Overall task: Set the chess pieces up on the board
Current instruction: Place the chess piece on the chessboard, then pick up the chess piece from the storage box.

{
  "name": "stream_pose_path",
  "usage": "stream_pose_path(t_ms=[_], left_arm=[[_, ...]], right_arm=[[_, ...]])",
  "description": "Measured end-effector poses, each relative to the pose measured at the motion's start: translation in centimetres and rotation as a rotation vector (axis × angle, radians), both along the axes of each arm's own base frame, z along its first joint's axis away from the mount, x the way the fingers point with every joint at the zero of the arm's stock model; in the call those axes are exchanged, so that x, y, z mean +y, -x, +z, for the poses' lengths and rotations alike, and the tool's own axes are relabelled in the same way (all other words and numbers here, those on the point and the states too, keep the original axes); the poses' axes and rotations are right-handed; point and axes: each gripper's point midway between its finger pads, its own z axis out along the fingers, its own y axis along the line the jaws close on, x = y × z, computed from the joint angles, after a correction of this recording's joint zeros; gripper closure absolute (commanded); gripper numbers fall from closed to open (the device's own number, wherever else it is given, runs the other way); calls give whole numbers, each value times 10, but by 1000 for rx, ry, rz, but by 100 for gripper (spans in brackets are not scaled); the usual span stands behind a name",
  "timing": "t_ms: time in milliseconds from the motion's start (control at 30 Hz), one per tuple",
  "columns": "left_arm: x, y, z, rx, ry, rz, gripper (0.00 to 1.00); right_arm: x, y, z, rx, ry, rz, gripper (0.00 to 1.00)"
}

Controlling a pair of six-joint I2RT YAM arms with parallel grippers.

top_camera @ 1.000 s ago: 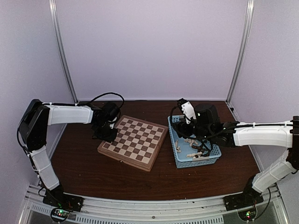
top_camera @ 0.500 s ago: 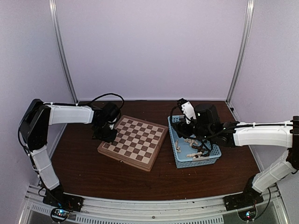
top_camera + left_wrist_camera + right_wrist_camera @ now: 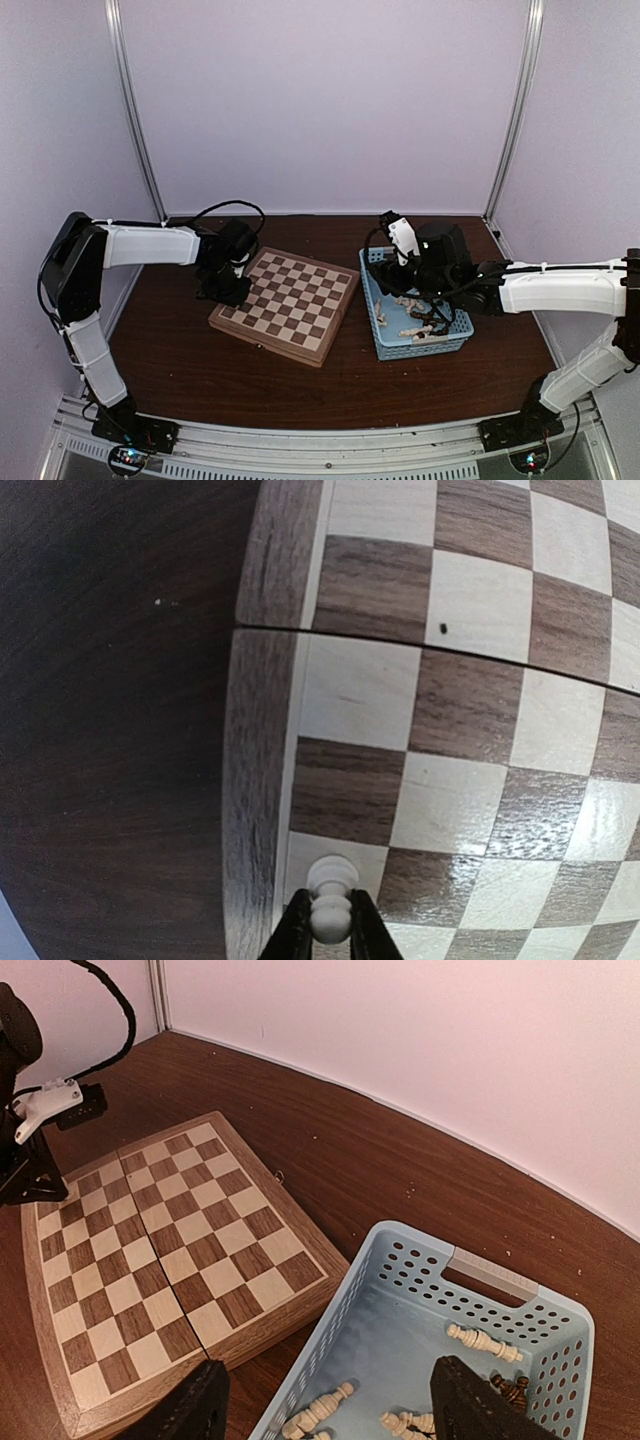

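Now: pawn pinched at the board's rim, other pincer wide over the basket

Nearest in the left wrist view, the left gripper (image 3: 331,932) is clamped on a cream-white pawn (image 3: 331,892). Its fingers (image 3: 297,935) are cut off by the frame's lower edge but the pawn's base shows beyond them, on the chessboard (image 3: 460,710). The pawn sits on a light square beside the rim, with the dark table (image 3: 110,730) beyond.

The right gripper (image 3: 335,1410) hangs with its jaws wide apart and nothing between them, above the light-blue basket (image 3: 520,1305). Cream chess pieces (image 3: 482,1340) lie inside; a dark piece (image 3: 512,1390) is hard to make out
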Motion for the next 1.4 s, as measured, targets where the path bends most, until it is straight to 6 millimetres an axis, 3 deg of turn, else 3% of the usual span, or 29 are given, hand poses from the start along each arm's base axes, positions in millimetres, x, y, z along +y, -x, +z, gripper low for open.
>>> stream_pose_path(t_ms=[233, 400, 633, 800, 933, 1067, 1400], left_arm=[[1, 5, -1, 20, 4, 1, 60], [0, 7, 16, -7, 24, -4, 56], [-11, 14, 70, -106, 123, -40, 57], [-31, 23, 116, -199, 292, -112, 58], [-42, 34, 140, -265, 416, -172, 58], [-53, 44, 149, -296, 512, -234, 58], [-71, 47, 165, -335, 622, -311, 58]], right_arm=[[-8, -7, -6, 19, 29, -65, 28], [-35, -27, -18, 86, 64, -204, 32], [-88, -43, -39, 221, 29, -358, 33], [-108, -50, -43, 344, -40, -399, 34], [-104, -50, -39, 407, -70, -388, 38], [-88, -43, -45, 475, -20, -273, 40], [-63, -26, -107, 672, 296, 25, 47]])
